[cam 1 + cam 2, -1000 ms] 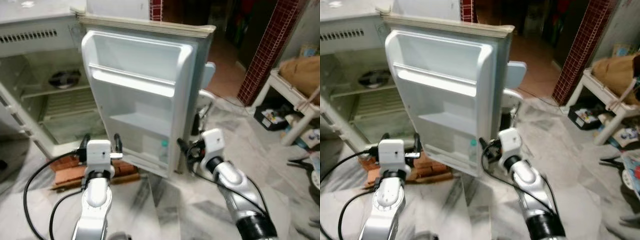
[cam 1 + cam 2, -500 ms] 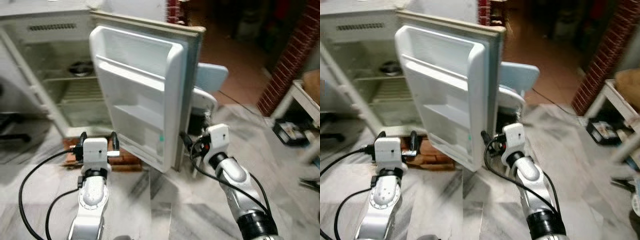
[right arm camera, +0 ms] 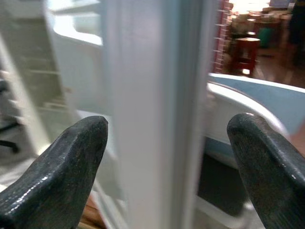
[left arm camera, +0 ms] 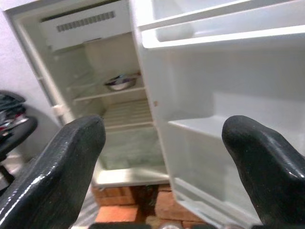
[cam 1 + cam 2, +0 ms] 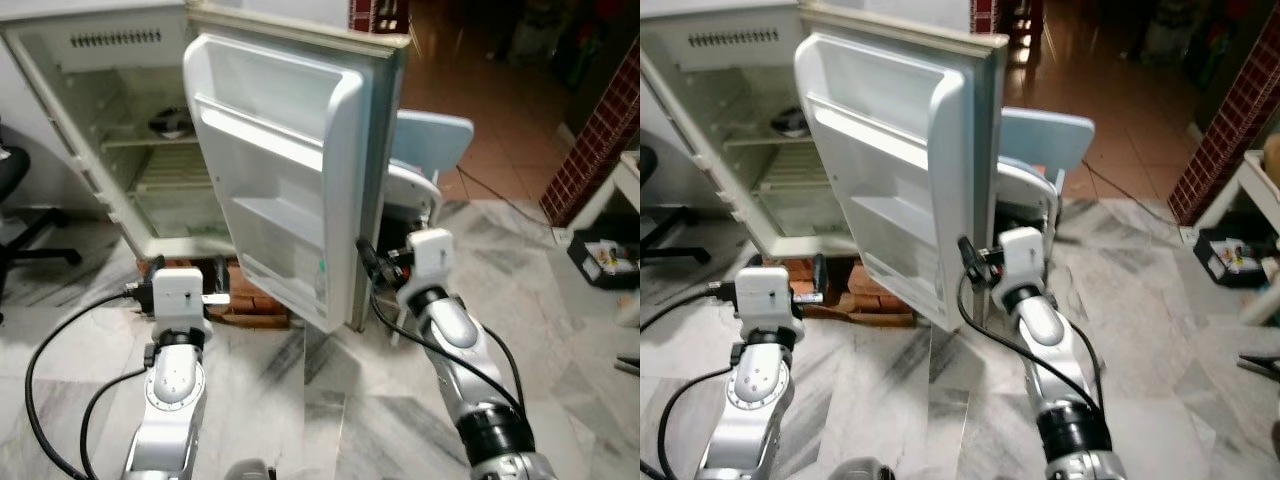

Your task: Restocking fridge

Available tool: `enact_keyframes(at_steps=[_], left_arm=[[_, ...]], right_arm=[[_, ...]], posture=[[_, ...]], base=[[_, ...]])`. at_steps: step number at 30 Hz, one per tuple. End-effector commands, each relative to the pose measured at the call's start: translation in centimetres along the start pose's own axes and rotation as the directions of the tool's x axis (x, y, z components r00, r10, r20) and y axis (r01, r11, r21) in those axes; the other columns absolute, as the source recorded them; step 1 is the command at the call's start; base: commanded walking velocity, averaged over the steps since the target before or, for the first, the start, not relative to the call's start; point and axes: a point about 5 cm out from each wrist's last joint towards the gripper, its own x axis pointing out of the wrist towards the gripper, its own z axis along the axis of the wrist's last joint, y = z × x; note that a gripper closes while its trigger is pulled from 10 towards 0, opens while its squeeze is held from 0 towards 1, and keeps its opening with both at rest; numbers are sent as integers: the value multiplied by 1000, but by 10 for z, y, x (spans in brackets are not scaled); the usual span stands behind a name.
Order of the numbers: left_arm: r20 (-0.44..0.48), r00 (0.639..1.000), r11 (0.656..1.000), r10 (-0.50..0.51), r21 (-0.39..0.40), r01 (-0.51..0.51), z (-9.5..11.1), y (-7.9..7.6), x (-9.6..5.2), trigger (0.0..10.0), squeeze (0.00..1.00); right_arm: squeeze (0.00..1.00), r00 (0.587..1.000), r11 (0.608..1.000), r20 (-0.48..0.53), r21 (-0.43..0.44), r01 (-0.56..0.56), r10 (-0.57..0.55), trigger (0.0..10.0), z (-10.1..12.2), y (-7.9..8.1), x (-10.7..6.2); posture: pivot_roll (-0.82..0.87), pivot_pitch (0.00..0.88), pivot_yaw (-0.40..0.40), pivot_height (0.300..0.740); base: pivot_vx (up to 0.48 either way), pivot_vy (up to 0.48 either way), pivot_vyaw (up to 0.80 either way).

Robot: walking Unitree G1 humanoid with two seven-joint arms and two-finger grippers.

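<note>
Our right gripper (image 5: 372, 270) stands spread wide with nothing held, its fingers (image 3: 62, 167) straddling the free edge of the fridge door (image 5: 290, 180), low down. Just behind the door stands a pale blue chair (image 5: 430, 150). Our left gripper (image 5: 185, 275), also wide and empty, hangs level before the door's inner shelves, over the bricks (image 5: 250, 305) propping the fridge (image 5: 110, 130). A metal bowl (image 4: 119, 82) sits on its upper shelf. Since a second ago our view has swung left, and an office chair (image 5: 12, 190) has come into sight.
</note>
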Motion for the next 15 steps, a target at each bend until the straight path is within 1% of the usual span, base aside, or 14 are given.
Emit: enact_keyframes(at_steps=[1,9,15], left_arm=[[2,1000,1000,9,8,-9,-1,6,0,10000,0],[2,1000,1000,-1,3,1,-1,2,0,10000,0],[-12,1000,1000,6,1,-6,-4,2,-1,10000,0]], right_arm=[[0,1000,1000,11,-7,12,-12,10000,2,0,2],[0,1000,1000,25,-14,16,-16,10000,4,0,4],[0,999,1000,35,-17,18,-18,10000,6,-1,6]], posture=[[-17,19,44,740],[-14,18,37,740],[-13,17,32,740]], base=[[281,0,0],[309,0,0],[338,0,0]])
